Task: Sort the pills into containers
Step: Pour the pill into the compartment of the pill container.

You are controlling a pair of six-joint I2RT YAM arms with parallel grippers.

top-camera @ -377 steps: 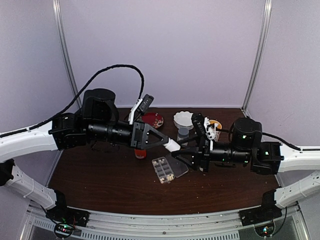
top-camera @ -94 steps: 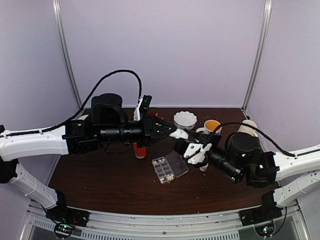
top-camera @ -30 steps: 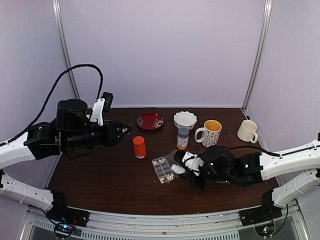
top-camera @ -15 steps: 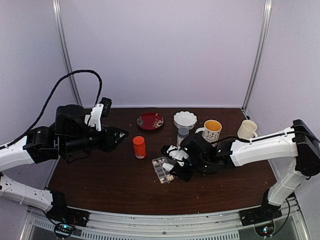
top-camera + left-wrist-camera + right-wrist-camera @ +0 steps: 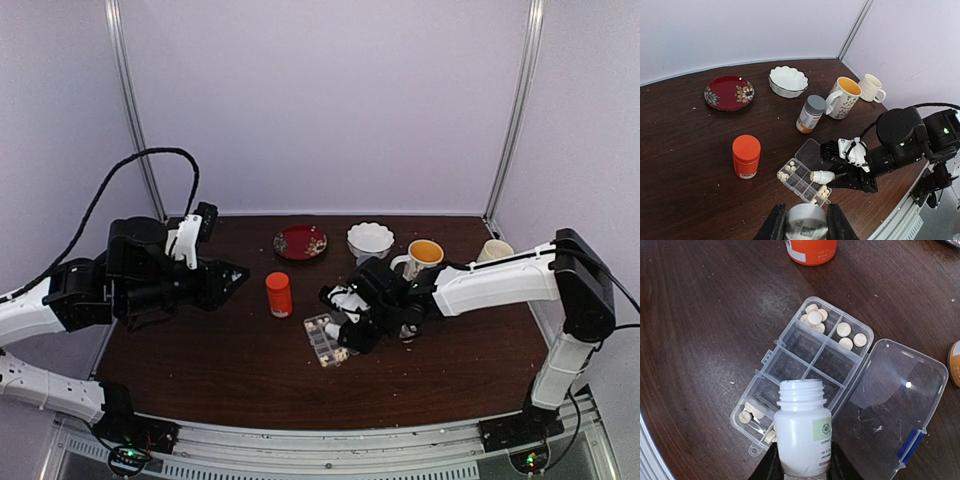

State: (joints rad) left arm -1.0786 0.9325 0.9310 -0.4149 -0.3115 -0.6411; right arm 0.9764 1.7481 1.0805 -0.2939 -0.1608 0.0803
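The pills (image 5: 815,317) lie in the end cells of the clear pill box (image 5: 790,357). Two cells at one short end hold a few each, and some show at the other end. The cells between look bare. We judge the tablets light, hard and quick to roll or bounce. They are too small to pinch, so they are better tipped out of a bottle than picked up.

Directly over the box's near end hangs the open white bottle (image 5: 802,435), mouth toward the cells. The right gripper (image 5: 802,466) is clamped round its lower body, fingers partly closed on both sides. That bottle looks like stiff, smooth, light plastic. A hold on the body, clear of the neck, suits pouring. The box itself seems light enough to slide if nudged.

Its hinged lid (image 5: 890,390) lies flat open beside it on the table (image 5: 700,315). Off the box's far short end stands the orange-red bottle (image 5: 746,156), and past the lid the grey-capped bottle (image 5: 811,113). Well apart from the box, the left gripper (image 5: 805,227) grips the white bottle's cap.
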